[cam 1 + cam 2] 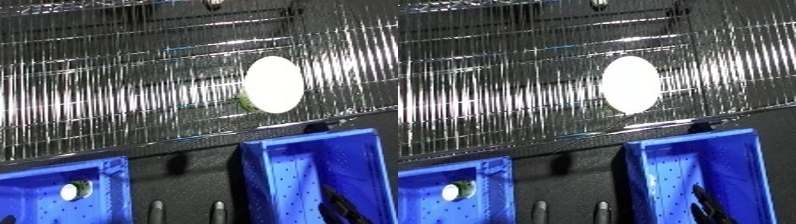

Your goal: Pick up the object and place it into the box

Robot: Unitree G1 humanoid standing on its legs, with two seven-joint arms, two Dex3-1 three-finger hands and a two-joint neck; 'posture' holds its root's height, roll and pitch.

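Two blue bins sit at the near edge below you, and the white disc (pixel 274 84) lies well up on the shiny ribbed conveyor surface (pixel 107 90), toward its right half, flat face up with a greenish rim showing at its lower left. The right bin (pixel 355 145) is directly beneath it; the left bin (pixel 107 170) already holds a small white-and-green piece (pixel 75 190). Your hands barely show: dark fingertips (pixel 157 206) poke up at the bottom edge over the right bin, so I cannot tell whether either hand is spread or curled. The disc lies ahead and to the right, so the right hand looks nearer.
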